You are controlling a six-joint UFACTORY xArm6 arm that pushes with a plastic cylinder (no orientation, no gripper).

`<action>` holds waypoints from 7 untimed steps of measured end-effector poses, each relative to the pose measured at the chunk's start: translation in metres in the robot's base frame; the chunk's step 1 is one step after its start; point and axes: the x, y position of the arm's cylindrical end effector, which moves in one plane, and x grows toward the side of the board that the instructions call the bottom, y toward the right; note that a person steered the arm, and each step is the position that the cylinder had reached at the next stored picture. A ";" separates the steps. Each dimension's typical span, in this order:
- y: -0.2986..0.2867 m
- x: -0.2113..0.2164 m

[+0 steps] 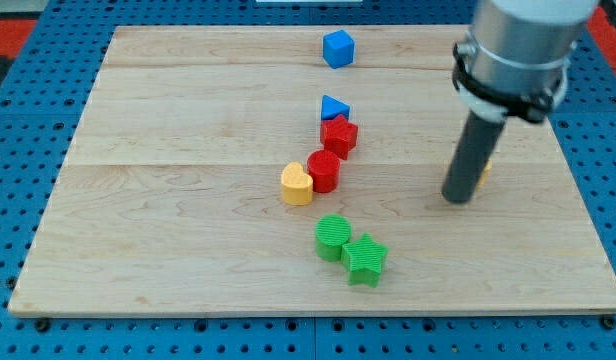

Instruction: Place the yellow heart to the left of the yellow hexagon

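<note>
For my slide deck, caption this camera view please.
My tip hides most of the yellow hexagon, far right of the yellow heart beside a red cylinder.

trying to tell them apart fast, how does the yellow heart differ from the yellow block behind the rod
The yellow heart is in full view near the board's middle; the other yellow block is mostly hidden behind the rod, at the view's right. The heart's shape is clear; the hidden block's shape cannot be made out. The heart touches the red cylinder; the other block sits apart from the cluster, just behind my tip. Both are yellow.
</note>
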 end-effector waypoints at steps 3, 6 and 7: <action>-0.008 -0.060; -0.216 -0.054; -0.258 -0.096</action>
